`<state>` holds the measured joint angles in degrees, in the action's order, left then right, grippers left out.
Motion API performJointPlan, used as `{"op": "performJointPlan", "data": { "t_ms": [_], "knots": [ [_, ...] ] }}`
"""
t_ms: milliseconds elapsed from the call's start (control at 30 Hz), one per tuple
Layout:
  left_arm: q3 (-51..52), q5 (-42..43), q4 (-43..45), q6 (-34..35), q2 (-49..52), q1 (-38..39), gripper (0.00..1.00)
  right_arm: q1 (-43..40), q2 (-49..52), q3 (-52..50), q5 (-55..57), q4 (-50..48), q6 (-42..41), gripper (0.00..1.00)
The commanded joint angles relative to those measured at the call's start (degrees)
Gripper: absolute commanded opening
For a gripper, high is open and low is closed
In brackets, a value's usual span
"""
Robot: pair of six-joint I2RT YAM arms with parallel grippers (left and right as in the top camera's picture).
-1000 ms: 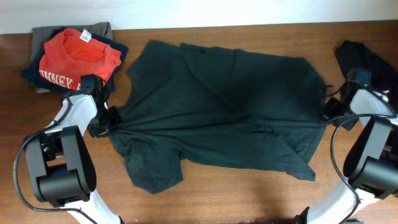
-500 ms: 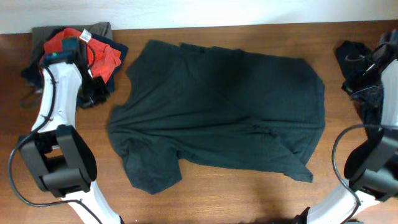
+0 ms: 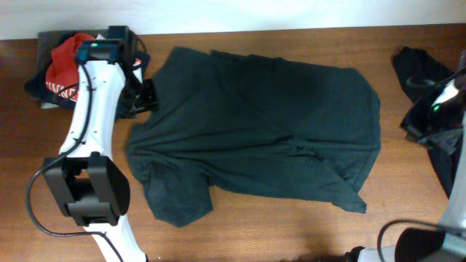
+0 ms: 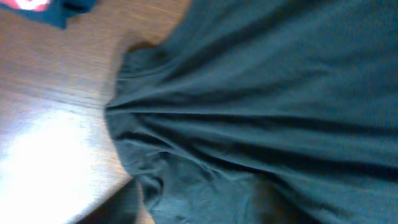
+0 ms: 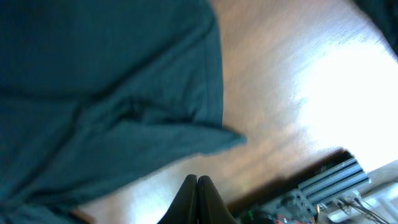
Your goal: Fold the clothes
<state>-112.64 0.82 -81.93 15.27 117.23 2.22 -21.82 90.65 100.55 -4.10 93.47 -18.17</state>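
Note:
A dark green T-shirt (image 3: 255, 131) lies spread out and creased on the wooden table (image 3: 291, 233). It has one sleeve bunched at the front left (image 3: 175, 196). My left gripper (image 3: 143, 94) hovers over the shirt's far left edge. In the left wrist view the shirt (image 4: 261, 106) fills most of the frame. The two blurred dark fingers (image 4: 121, 206) stand apart at the bottom, open, with creased cloth and bare wood beneath them. My right gripper (image 5: 198, 186) is shut on nothing, above bare wood near the shirt's right edge. The right arm (image 3: 437, 109) is at the right edge.
A pile of folded clothes with a red shirt (image 3: 62, 65) on top sits at the far left corner, close to my left arm. Another dark garment (image 3: 422, 69) lies at the far right. The table's front edge and some equipment (image 5: 323, 186) show in the right wrist view.
The left gripper has let go of the shirt's left edge, opened and swung toward the far side. The right arm has pulled back from the shirt's right edge.

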Motion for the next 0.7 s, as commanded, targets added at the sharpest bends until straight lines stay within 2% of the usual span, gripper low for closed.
{"op": "performJointPlan", "data": {
  "t_ms": [0, 100, 133, 367, 667],
  "knots": [
    [-0.9, 0.9, -0.4, -0.4, -0.7, 1.5, 0.84, 3.3, -3.5, -8.7, -0.4, -2.0, 0.7, 0.04],
    [-0.9, 0.9, -0.8, -0.4, -0.7, 2.1, 0.87, 4.9, -5.5, -17.4, -0.4, -7.0, -1.0, 0.04],
    [-0.9, 0.9, -1.1, -0.4, -0.7, 2.1, 0.91, 5.0, -5.8, -20.4, -0.4, -8.9, -2.0, 0.04],
    [-0.9, 0.9, -2.9, -0.4, -0.7, 2.1, 0.96, 4.8, -5.7, -37.7, -0.4, -22.4, -8.7, 0.04],
    [-0.9, 0.9, -3.9, -0.4, -0.7, 2.1, 0.96, 4.9, -5.7, -49.2, -0.4, -32.1, -10.7, 0.04]
  ]
}}
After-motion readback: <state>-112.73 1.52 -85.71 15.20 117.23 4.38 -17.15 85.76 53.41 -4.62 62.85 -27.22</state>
